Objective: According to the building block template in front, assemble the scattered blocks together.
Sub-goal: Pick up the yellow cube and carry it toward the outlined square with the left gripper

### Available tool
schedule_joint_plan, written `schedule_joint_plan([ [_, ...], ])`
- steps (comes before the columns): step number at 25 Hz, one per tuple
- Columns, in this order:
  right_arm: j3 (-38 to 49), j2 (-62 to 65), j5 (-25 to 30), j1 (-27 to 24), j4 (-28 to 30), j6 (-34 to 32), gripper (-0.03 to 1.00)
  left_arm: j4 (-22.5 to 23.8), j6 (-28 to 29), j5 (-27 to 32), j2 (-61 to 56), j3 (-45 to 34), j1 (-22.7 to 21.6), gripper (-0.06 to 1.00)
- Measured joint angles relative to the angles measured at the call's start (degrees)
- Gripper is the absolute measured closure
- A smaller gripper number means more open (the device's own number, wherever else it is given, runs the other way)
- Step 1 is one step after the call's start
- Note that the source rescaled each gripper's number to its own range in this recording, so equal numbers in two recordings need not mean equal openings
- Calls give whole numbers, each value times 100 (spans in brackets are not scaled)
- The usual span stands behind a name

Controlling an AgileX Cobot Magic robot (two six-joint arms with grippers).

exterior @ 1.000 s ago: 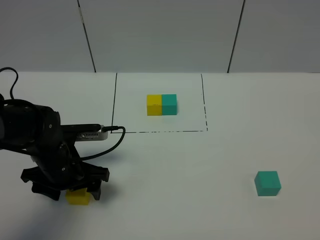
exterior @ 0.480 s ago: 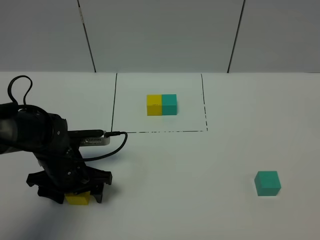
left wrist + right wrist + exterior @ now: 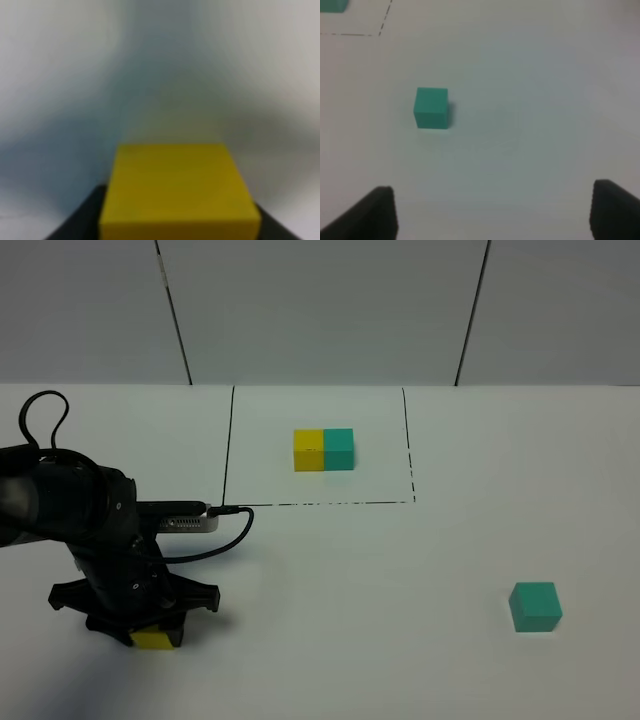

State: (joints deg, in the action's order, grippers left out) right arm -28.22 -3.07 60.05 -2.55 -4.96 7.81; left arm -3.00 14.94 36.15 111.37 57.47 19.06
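Left wrist is showing left gripper (image 3: 151, 630) straddling yellow cube (image 3: 177, 195) near front-left corner, likely the pick step; can't tell if it's clamped. Right gripper (image 3: 495, 210) is hanging wide open, empty. Next is calling for a firm pinch before lifting.

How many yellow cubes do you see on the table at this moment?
2. The framed yellow cube is joined to a teal cube inside the drawn rectangle; the loose yellow cube lies at front left, under the left gripper. The arm may hide more.
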Motion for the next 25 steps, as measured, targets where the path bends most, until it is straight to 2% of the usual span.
schedule_joint_plan([
  [8, 0, 0, 0, 0, 0, 0, 38, 139, 6, 0, 0, 32, 0, 94],
  [10, 0, 0, 0, 0, 0, 0, 38, 361, -19, 0, 7, 126, 13, 94],
  [13, 0, 0, 0, 0, 0, 0, 38, 957, -257, 77, 32, 494, 20, 94],
  [15, 0, 0, 0, 0, 0, 0, 38, 1114, -861, 349, 32, 837, 32, 94],
  [17, 0, 0, 0, 0, 0, 0, 38, 967, -1746, 701, 32, 1218, 39, 94],
  [22, 0, 0, 0, 0, 0, 0, 38, -112, -4583, 1369, 32, 2118, 72, 94],
  [25, 0, 0, 0, 0, 0, 0, 38, -373, -5895, 1537, 38, 2465, 237, 94],
])
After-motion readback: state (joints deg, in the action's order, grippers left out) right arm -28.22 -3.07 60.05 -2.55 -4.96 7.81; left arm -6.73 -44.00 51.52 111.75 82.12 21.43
